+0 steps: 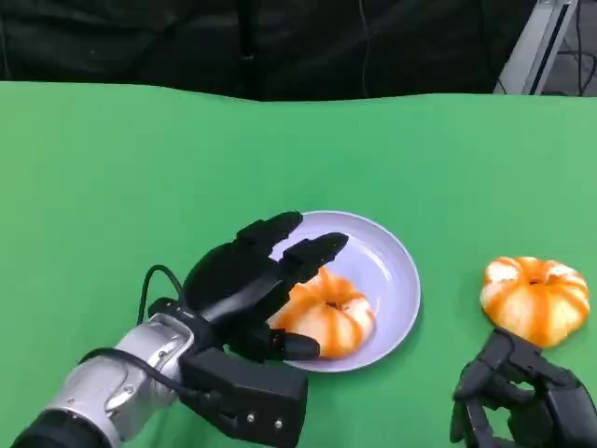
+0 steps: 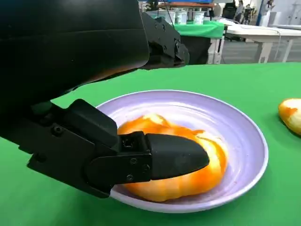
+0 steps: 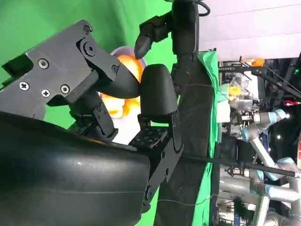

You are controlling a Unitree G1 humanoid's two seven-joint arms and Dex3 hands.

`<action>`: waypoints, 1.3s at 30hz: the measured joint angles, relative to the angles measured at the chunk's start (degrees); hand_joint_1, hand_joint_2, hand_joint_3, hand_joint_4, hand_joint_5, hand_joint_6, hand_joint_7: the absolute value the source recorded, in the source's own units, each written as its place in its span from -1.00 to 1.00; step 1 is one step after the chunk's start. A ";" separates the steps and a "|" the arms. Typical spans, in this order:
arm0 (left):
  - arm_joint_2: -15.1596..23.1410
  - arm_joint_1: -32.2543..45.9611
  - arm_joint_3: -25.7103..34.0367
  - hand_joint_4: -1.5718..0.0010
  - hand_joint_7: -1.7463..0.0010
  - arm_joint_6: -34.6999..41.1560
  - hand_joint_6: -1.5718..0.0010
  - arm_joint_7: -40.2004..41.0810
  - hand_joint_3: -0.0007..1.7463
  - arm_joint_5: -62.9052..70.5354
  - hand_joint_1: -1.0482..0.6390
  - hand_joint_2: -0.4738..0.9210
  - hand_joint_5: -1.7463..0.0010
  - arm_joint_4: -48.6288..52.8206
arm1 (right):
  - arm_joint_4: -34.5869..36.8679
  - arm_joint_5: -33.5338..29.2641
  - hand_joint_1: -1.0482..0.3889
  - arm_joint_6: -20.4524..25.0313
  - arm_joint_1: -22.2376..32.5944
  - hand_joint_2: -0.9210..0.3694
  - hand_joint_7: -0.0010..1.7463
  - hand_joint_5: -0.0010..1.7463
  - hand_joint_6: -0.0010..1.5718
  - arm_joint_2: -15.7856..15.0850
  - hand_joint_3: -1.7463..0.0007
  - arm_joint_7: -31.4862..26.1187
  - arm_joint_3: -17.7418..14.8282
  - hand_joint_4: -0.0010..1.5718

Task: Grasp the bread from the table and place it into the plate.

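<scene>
Under the left hand [image 1: 252, 280], a glazed bread roll [image 1: 328, 317] lies in the lilac plate [image 1: 392, 271]; the thumb touches its near side and the fingers arch above it, spread wide. Beyond the right hand [image 1: 522, 397], whose fingers curl on nothing, a second roll [image 1: 534, 299] waits on the green table [image 1: 140, 187].

A green cloth [image 1: 140, 168] is spread over the table; black drapery [image 1: 233, 42] is hung behind its far edge.
</scene>
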 measured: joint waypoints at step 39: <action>-3.77 28.14 17.40 -0.15 -0.80 12.70 -0.08 -29.46 0.58 -61.44 0.15 0.41 -1.00 -30.09 | 0.04 0.05 0.24 -0.04 -0.44 -0.35 0.81 1.00 -0.07 0.16 -0.48 0.50 0.27 0.04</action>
